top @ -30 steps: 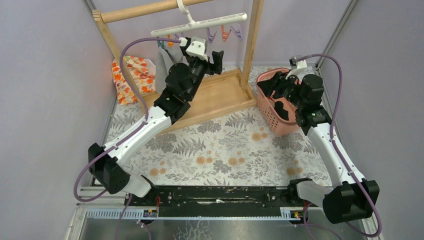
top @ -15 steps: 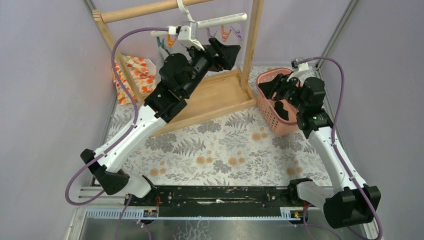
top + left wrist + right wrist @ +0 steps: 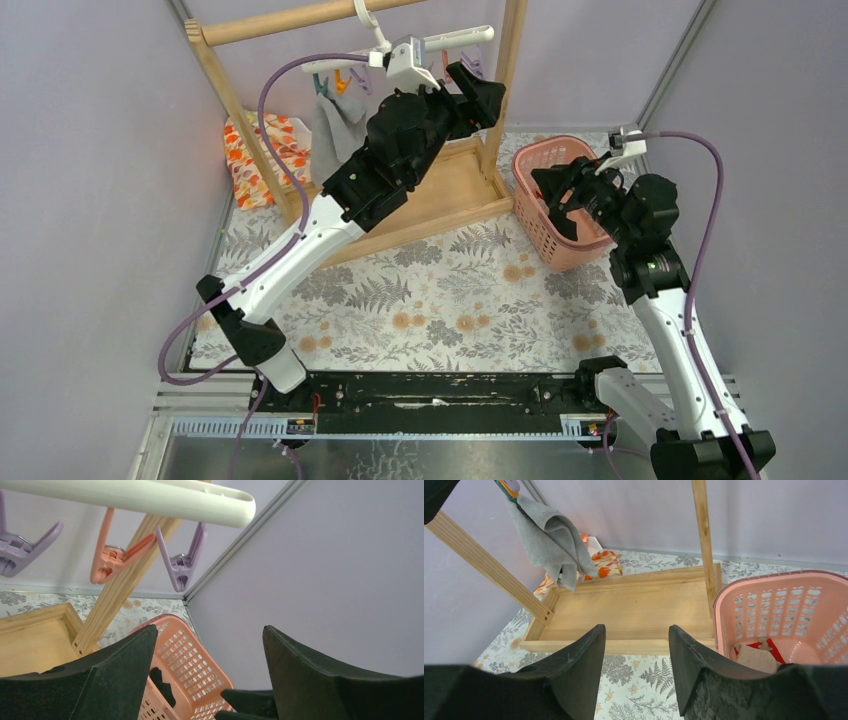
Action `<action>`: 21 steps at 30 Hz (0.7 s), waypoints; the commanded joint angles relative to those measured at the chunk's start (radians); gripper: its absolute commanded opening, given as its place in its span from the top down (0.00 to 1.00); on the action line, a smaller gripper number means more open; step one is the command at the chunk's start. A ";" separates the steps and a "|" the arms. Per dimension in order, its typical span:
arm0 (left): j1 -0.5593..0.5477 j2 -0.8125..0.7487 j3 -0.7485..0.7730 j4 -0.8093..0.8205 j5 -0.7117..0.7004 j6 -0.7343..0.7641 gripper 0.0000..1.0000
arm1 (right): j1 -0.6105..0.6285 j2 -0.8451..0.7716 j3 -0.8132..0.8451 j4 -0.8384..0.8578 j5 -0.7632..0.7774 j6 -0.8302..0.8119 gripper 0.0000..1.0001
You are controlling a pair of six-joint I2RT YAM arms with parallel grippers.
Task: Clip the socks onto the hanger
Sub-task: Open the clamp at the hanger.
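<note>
A grey cloth (image 3: 551,535) hung clipped at the hanger's (image 3: 150,495) left end. The left gripper (image 3: 209,635), spread and empty, reached under its free clips (image 3: 182,565), probably to ready one. Near the table's (image 3: 634,690) far right edge, the right gripper (image 3: 635,630), part spread and empty, hovered beside the pink basket (image 3: 774,595), which held the beige sock (image 3: 754,657). The table had a fern-print cover, and the walls were lilac.

Right gripper (image 3: 635,630): two black fingers standing apart, nothing between them. Beyond them, shallow wooden tray base (image 3: 634,605) with light wooden upright (image 3: 703,540), on fern-printed table cover (image 3: 634,685). Far left: grey soft cloth (image 3: 551,540) hanging folded, with orange-and-white flowered cloth (image 3: 605,562) behind it. Right: pink perforated plastic basket (image 3: 774,605). Inside lies beige fabric sock with a red end (image 3: 754,659).
</note>
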 commanded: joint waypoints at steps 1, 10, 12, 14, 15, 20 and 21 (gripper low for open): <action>-0.008 0.021 0.067 0.011 -0.098 0.025 0.16 | 0.007 -0.059 0.009 -0.052 0.042 -0.006 0.43; -0.008 0.144 0.240 0.005 -0.128 0.077 0.18 | 0.006 -0.149 0.001 -0.136 0.094 -0.029 0.43; -0.008 0.162 0.261 0.005 -0.141 0.094 0.19 | 0.006 -0.152 0.008 -0.148 0.094 -0.031 0.43; -0.007 0.173 0.273 0.005 -0.156 0.107 0.19 | 0.007 -0.160 0.010 -0.153 0.098 -0.030 0.43; -0.006 0.173 0.274 0.002 -0.168 0.115 0.19 | 0.006 -0.164 0.010 -0.155 0.099 -0.032 0.43; 0.002 0.147 0.240 0.010 -0.187 0.127 0.19 | 0.007 -0.166 0.007 -0.160 0.111 -0.039 0.42; 0.002 0.146 0.239 0.011 -0.190 0.131 0.19 | 0.006 -0.165 0.004 -0.155 0.110 -0.038 0.42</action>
